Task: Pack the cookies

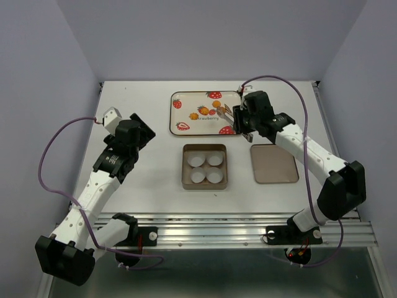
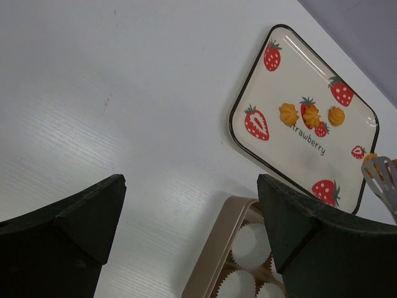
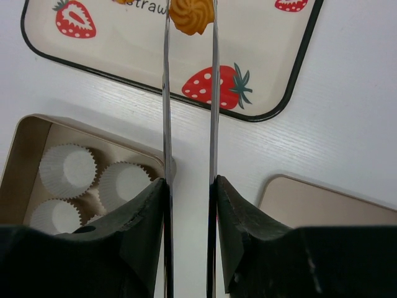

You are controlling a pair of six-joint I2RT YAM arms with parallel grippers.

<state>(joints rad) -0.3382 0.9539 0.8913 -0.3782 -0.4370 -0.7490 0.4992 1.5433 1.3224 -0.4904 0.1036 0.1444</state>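
Note:
Three orange-yellow cookies [image 2: 288, 113] lie in a row on the strawberry-print tray [image 1: 189, 104]. A fourth cookie [image 3: 191, 15] is pinched between the two blades of metal tongs [image 3: 166, 93] over the tray's right part. My right gripper [image 3: 189, 183] is shut on those tongs, whose slotted tip [image 2: 381, 180] also shows in the left wrist view. My left gripper [image 2: 191, 186] hangs open over bare table left of the tin, with nothing between its fingers. In the top view the right gripper [image 1: 240, 115] is at the tray's right edge and the left gripper [image 1: 138, 130] is far left.
A square metal tin [image 1: 185, 167] with white paper cups [image 1: 197, 161] sits at the table's middle, in front of the tray. Its flat lid [image 1: 274, 163] lies to the right, under the right arm. Purple cables loop beside both arms.

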